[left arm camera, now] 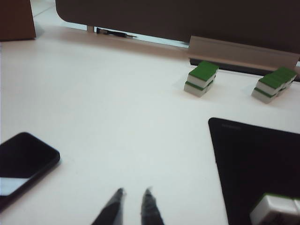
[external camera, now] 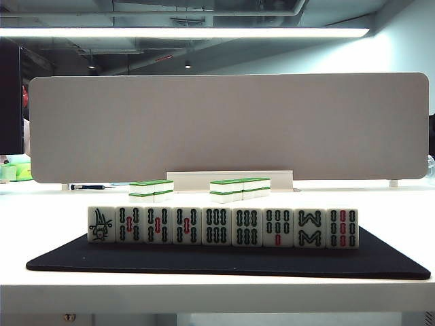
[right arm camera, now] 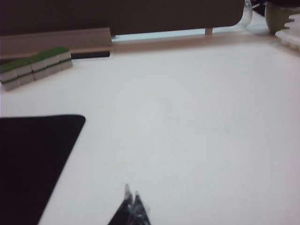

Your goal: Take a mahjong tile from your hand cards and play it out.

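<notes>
Mahjong tile (external camera: pixel 101 225), the small white block with a single dark green bird on its face, stands upright at the left end of the hand cards (external camera: pixel 234 227), a row of white tiles showing green and red bamboo sticks, all lined up along the black rectangular mat (external camera: pixel 204 261). It touches its neighbour on one side only, so its outer end is free. I'd judge it hard, stiff and fairly dense for its size, with a glossy finish that could slip; standing on a narrow edge, it would topple at a careless nudge and might knock down the next tile. The sensible hold seems to be across its front and back faces near the top, lifting straight up. Beyond the mat, two small stacks of green-and-white tiles (external camera: pixel 151 191) with no faces showing lie close to the grey partition board (external camera: pixel 228 125). Left of the mat, the left gripper (left arm camera: pixel 133 202) hangs over bare white table (left arm camera: pixel 117 117), its dark fingertips a little apart with nothing between them; a black phone (left arm camera: pixel 23 164) lies further out still. Right of the mat, the right gripper (right arm camera: pixel 131 199) sits over bare table too, tips pinched nearly together and empty.
</notes>
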Controlling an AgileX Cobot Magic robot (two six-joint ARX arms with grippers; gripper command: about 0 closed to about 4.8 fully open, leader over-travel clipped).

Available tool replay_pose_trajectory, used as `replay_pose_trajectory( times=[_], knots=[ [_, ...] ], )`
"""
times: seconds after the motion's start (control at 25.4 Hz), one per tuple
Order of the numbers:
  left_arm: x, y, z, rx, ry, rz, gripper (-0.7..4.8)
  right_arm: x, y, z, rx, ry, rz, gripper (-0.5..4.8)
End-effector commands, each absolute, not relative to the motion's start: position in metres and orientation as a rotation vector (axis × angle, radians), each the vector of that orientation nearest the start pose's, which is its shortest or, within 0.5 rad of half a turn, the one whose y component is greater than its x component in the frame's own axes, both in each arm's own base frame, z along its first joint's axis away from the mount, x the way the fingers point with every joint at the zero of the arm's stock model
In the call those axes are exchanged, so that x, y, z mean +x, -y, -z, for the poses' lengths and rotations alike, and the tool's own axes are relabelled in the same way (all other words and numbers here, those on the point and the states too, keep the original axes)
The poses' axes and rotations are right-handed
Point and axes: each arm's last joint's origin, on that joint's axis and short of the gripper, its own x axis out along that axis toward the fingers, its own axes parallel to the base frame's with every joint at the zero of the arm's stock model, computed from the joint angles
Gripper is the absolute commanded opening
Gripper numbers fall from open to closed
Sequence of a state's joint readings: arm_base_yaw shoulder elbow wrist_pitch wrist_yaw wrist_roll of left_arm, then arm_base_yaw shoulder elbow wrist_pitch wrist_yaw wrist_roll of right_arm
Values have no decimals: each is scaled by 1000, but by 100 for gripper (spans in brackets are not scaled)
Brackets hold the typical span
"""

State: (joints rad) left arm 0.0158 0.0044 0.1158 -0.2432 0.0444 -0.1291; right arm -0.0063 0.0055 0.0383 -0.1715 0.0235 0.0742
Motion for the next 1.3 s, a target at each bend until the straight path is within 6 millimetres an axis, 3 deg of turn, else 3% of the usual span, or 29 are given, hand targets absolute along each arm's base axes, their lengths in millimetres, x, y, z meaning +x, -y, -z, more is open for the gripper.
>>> replay_pose_trajectory(
  times=[0.04,0.35,0.63,0.98,1.3],
  knots=[
    [86,0,-190,-135,-94,29,52,92,1,-174,81,-91,32,-1],
    [84,1,-203,-146,-89,38,52,87,1,-192,81,-52,30,-1],
    [94,3,-212,-156,-182,123,52,88,0,-206,81,-60,-4,0],
    [116,5,-232,-127,-306,197,53,109,-6,-236,73,-177,-75,0],
    [123,5,-256,-56,-406,230,53,121,-18,-260,34,-295,-205,0]
  ],
)
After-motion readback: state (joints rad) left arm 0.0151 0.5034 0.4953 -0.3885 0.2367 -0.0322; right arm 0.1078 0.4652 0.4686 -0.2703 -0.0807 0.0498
